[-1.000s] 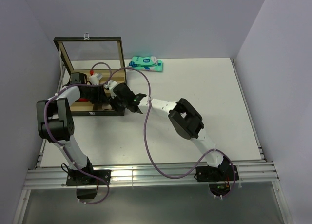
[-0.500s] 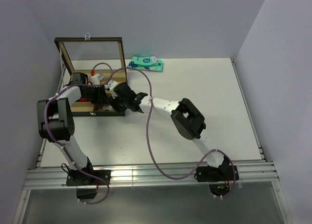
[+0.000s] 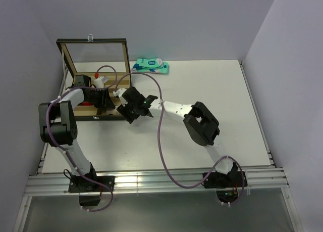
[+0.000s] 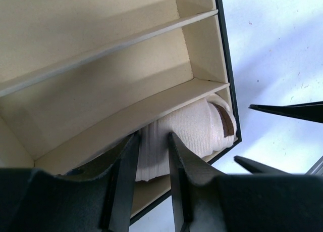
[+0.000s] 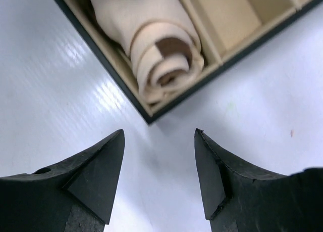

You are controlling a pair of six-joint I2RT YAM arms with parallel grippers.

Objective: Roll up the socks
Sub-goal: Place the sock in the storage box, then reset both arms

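The rolled beige sock [image 5: 161, 45] is lodged in the near right compartment of the box [image 4: 222, 50]. Its end is clasped by the narrowly parted left gripper [image 4: 154, 141]. The right gripper [image 5: 159, 136] is spread wide and empty above the table [image 5: 252, 90], beside the box corner.

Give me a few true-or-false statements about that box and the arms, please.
1. The beige sock is rolled up in a corner compartment of the box. True.
2. The right fingers are clamped on that sock. False: they are spread open over the table, outside the box, holding nothing.
3. The teal packet lies inside the box. False: it lies on the table, outside the box.
4. The box's lid stands open. True.
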